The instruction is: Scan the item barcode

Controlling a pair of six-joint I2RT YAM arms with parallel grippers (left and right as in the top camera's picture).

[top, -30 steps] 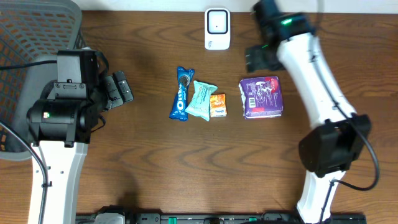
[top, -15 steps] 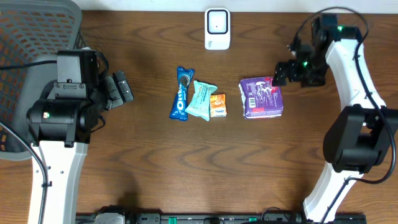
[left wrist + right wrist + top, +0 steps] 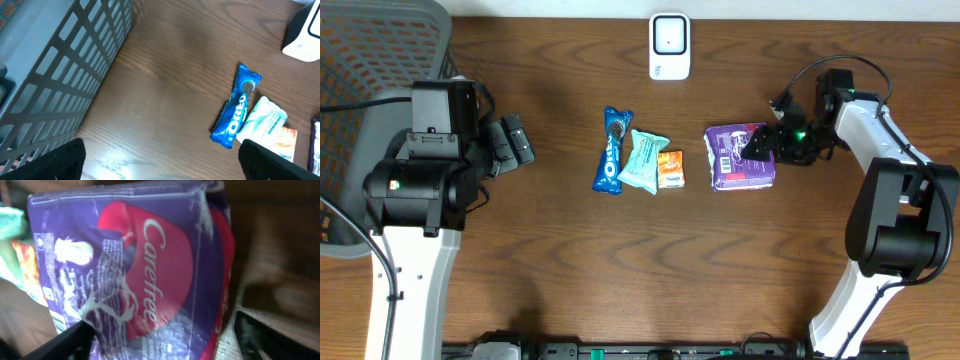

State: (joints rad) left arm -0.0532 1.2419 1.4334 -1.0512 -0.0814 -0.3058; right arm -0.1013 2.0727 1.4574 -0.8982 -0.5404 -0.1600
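Note:
A purple Carefree package [image 3: 735, 160] lies flat on the table, right of centre. It fills the right wrist view [image 3: 145, 265]. My right gripper [image 3: 760, 143] is at the package's right end, open, and its jaws straddle that end [image 3: 167, 340]. One finger [image 3: 65, 342] is against the wrapper and the other [image 3: 270, 335] stands a little apart from it. A white barcode scanner [image 3: 669, 45] stands at the back edge. My left gripper [image 3: 510, 143] hangs open over bare wood [image 3: 160, 160], well to the left of the items.
Left of the package lie a blue Oreo pack [image 3: 613, 150], a teal packet [image 3: 644, 160] and a small orange packet [image 3: 670, 169]. A grey mesh basket [image 3: 370, 60] fills the back left corner, close beside the left arm.
My right arm swung from near the scanner down to the purple package's right end, and its jaws narrowed somewhat around it. The left arm has not moved.

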